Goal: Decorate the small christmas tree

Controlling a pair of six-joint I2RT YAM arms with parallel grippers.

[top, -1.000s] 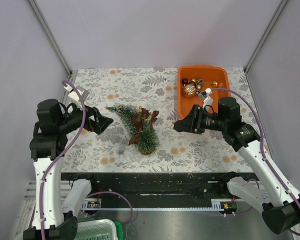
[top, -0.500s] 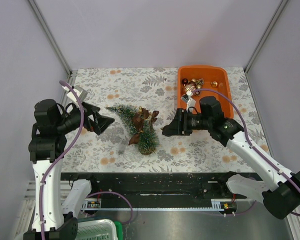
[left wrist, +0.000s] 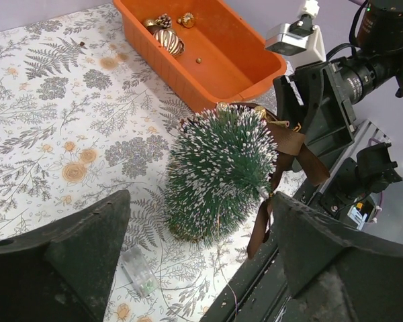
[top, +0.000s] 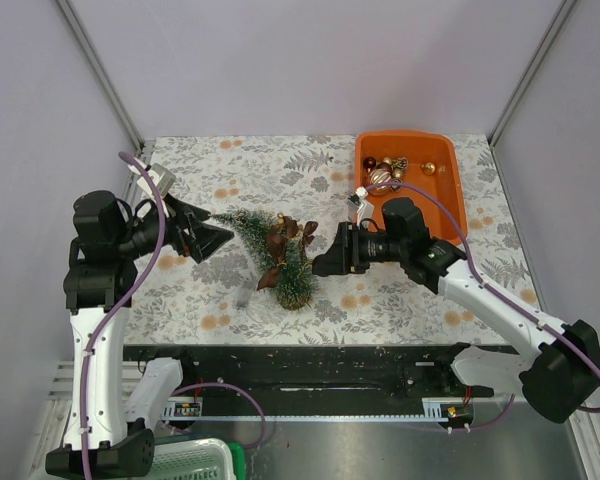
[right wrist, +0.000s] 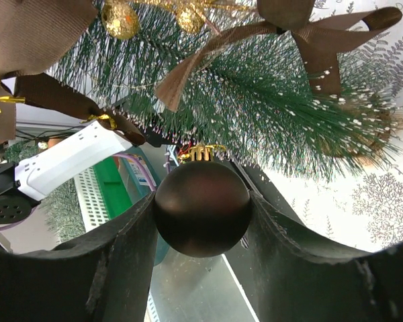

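Note:
The small christmas tree [top: 275, 250] stands upright mid-table, with brown ribbon bows [top: 285, 240] and small gold beads on it. It also shows in the left wrist view [left wrist: 218, 168] and the right wrist view [right wrist: 255, 94]. My right gripper [top: 320, 263] is shut on a dark brown ball ornament [right wrist: 201, 208] with a gold cap, held just right of the tree's middle. My left gripper [top: 220, 236] is open and empty, just left of the tree's tip. The orange tray [top: 445, 200] at the back right holds several ornaments [top: 385, 175].
A small clear battery box [left wrist: 138, 275] with a thin wire lies on the cloth in front of the tree. The table's black front rail [top: 320, 365] runs along the near edge. Grey walls close the sides and back.
My right gripper has moved left from beside the tray to the right side of the tree's middle, carrying the ball. My left gripper has edged right and up toward the tree's tip.

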